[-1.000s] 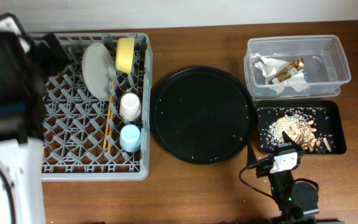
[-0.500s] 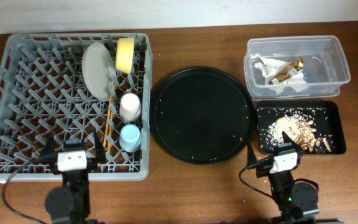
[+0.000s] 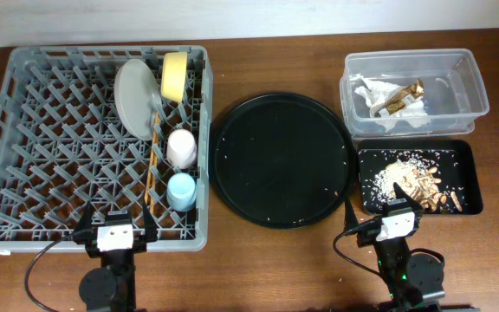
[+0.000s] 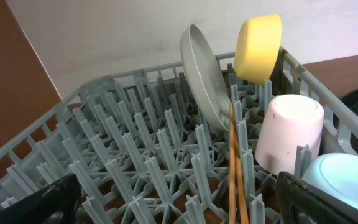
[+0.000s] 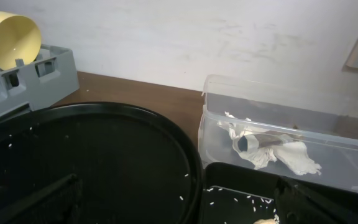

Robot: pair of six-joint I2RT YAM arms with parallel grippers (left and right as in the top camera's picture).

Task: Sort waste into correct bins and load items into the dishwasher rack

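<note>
The grey dishwasher rack [image 3: 42, 130] holds the grey-green plate [image 3: 135, 97], yellow bowl [image 3: 174, 74], pink cup [image 3: 181, 147], blue cup [image 3: 181, 191] and chopsticks [image 3: 152, 169]. The clear tub [image 3: 470, 82] holds white napkins [image 3: 375, 89] and the brown-gold wrapper [image 3: 397, 100]. The shallow black tray [image 3: 466, 152] holds rice and brown bits [image 3: 410, 180]. My left gripper [image 3: 115, 225] is open and empty at the rack's front edge; its wrist view shows the plate [image 4: 204, 74], bowl [image 4: 258, 40] and pink cup [image 4: 289, 140]. My right gripper [image 3: 379, 211] is open and empty, in front of the black tray.
A large round black tray [image 3: 281, 159] with a few stray rice grains lies between the rack and the bins. It also fills the lower left of the right wrist view [image 5: 104, 162]. A pale wall stands behind the table.
My left arm swung from over the rack's left side down to its front edge, then settled slightly right. The right arm and all objects stayed still.
</note>
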